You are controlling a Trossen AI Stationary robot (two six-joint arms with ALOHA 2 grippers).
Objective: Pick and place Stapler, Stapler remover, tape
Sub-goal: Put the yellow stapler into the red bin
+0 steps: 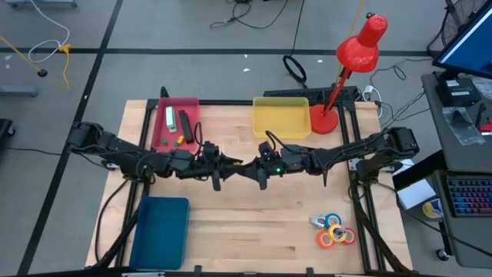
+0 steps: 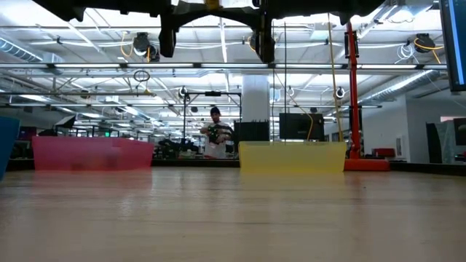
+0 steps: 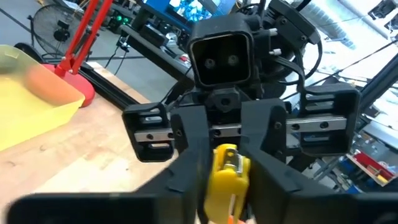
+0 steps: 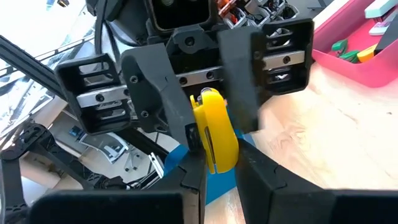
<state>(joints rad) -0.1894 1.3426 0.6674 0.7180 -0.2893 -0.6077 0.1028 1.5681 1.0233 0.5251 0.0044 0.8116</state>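
High over the middle of the table my two grippers meet tip to tip, both level. Between them hangs a small yellow stapler [image 3: 225, 177], also plain in the right wrist view [image 4: 214, 134]. My left gripper [image 3: 224, 186] comes from the table's left, and my right gripper [image 4: 219, 177] from the right. The right one is shut on the stapler; the left one is still closing on it. From above, the fingers [image 1: 240, 164] hide most of it. Several tape rolls [image 1: 336, 231] lie flat near the front right, with a small grey thing [image 1: 315, 221] beside them. My left gripper has the stapler's end [image 3: 214, 186] between its two fingers, which come level from the table's left. The stapler is clear of the table. My right gripper pinches the other end [image 4: 217, 158] between its two fingers, level from the table's right; its fingers [image 3: 189, 134] stand on either side.
A pink tray [image 1: 163, 138] with a white and a dark item stands at the back left. A yellow tray [image 1: 280, 117] is at the back middle and a blue tray [image 1: 160, 231] at the front left. A red lamp [image 1: 350, 69] rises at the back right.
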